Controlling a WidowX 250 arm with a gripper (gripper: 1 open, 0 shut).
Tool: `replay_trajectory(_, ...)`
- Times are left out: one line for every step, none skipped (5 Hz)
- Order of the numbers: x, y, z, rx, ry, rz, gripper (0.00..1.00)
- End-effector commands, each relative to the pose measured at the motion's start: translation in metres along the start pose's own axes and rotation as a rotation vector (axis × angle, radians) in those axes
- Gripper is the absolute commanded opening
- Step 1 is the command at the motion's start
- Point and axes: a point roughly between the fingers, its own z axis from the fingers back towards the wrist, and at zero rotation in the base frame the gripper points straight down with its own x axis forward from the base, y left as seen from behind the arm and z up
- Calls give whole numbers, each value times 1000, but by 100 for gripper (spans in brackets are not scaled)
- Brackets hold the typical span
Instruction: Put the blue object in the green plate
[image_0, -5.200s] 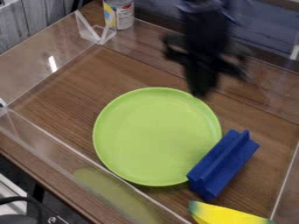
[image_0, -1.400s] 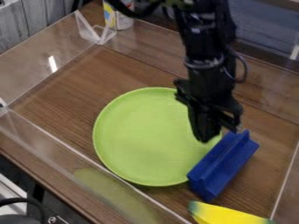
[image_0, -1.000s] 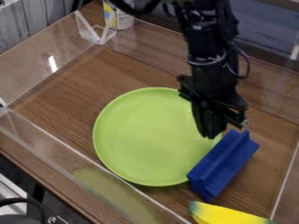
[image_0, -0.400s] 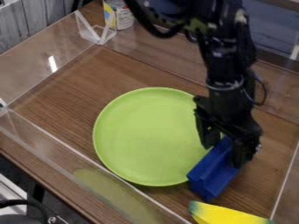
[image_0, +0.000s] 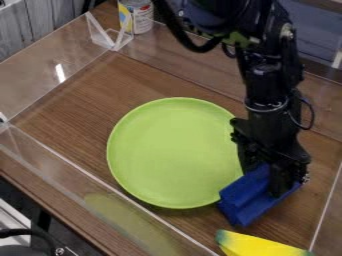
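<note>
The blue object (image_0: 246, 202) lies on the wooden table just right of the green plate (image_0: 167, 155), its near end close to the plate's rim. My gripper (image_0: 277, 180) points down over the block's far end. Its two fingers (image_0: 254, 163) stand apart, one on each side of the block, and cover that end. The block rests on the table, not lifted. I cannot tell whether the fingers press on it. The green plate holds nothing.
A yellow object (image_0: 262, 243) lies at the front edge, just below the blue block. Clear plastic walls (image_0: 54, 75) ring the table. A can (image_0: 134, 14) and a clear stand (image_0: 107, 38) sit at the back left.
The gripper has moved right and down, from over the plate's right rim to the blue block's far end. Its fingers have spread and now straddle the block.
</note>
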Motion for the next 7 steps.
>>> replay_trajectory(7,4,22,9,-60,-12,0)
replay_trajectory(7,7,28,6,-67,-8,0)
replay_trajectory(7,14,41,5,-86,3,0)
replay_trajectory(7,39,64,19,-122,43,0)
replay_trajectory(1,80,84,39,-147,107,0)
replay_trajectory(-9,112,94,62,-153,138,0)
replay_trajectory(4,86,78,58,-144,107,0)
